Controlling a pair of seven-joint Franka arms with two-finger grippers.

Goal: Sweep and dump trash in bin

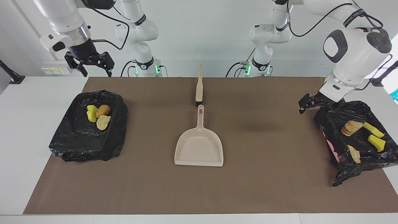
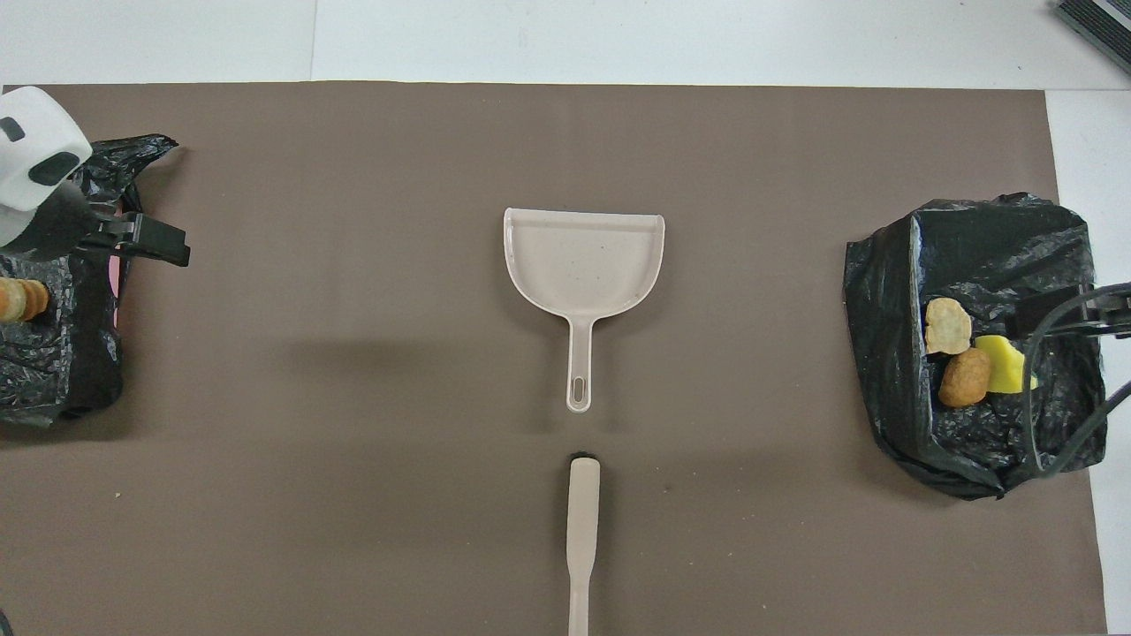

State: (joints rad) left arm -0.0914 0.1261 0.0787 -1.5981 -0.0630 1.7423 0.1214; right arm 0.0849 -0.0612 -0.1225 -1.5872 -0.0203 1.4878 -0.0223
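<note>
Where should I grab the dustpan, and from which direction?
Take the dustpan by its thin handle, coming straight down from above. It lies flat on the mat with the handle pointing toward the robots, ending just short of the brush. The handle is narrow enough to pinch across its width; the wide scoop is not. Both tools, left and right, are open and empty.

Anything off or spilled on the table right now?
Nothing spilled on the mat. One oddity: the bin at the left arm's end sits tilted, liner sagging, pink wall exposed, bread piece near the sagging edge. Dustpan is empty.
</note>
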